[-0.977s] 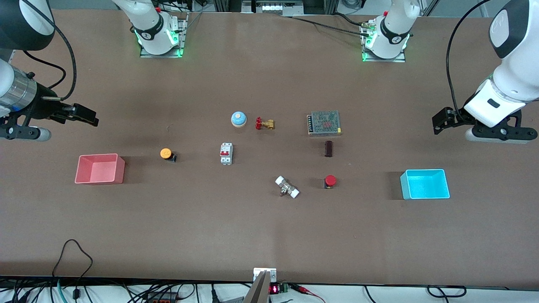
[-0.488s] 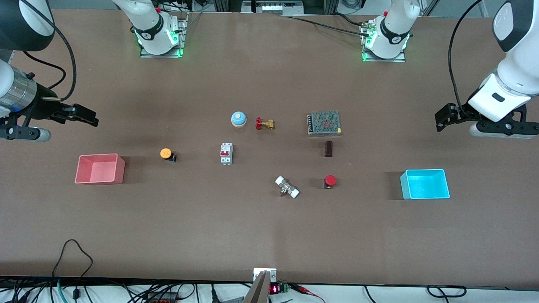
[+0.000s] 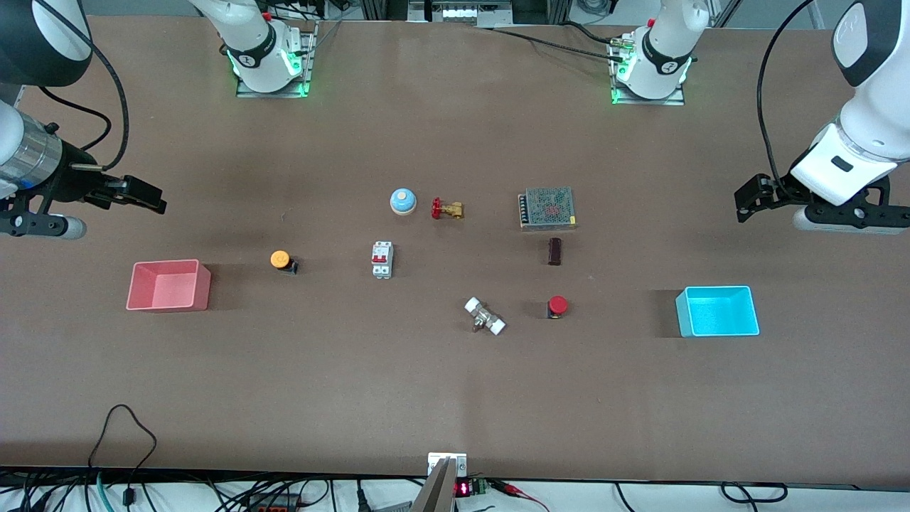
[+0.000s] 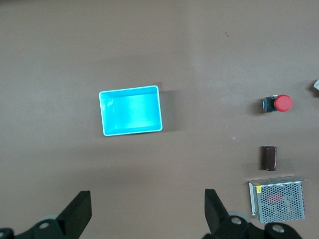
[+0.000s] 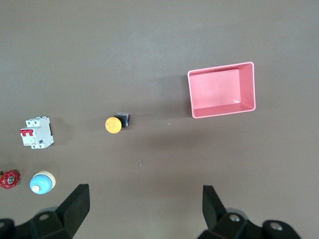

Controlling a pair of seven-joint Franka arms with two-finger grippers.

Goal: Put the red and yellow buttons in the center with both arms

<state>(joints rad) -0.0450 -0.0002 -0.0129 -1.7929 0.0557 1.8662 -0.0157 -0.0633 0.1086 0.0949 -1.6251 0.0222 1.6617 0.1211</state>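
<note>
Front view shows my two arms held high at the table's ends, both waiting, neither touching anything. My left gripper hangs over bare tabletop at the left arm's end, above the stretch farther from the front camera than the cyan bin; its fingers are spread wide with nothing between them. My right gripper hangs over the right arm's end, farther from the camera than the pink bin, and its fingers are likewise wide apart and empty. The yellow button stands upright on the table between the pink bin and the white circuit breaker, well apart from both; my right wrist view shows it too, cap on top, black body beneath. The red button also stands upright, between the white-ended fitting and the cyan bin, just nearer the camera than the small dark brown block. The center of the brown tabletop is bare between the breaker and that block. Farther from the camera sit the blue bell, the brass valve (red handle toward the bell) and the mesh-topped power supply.
</note>
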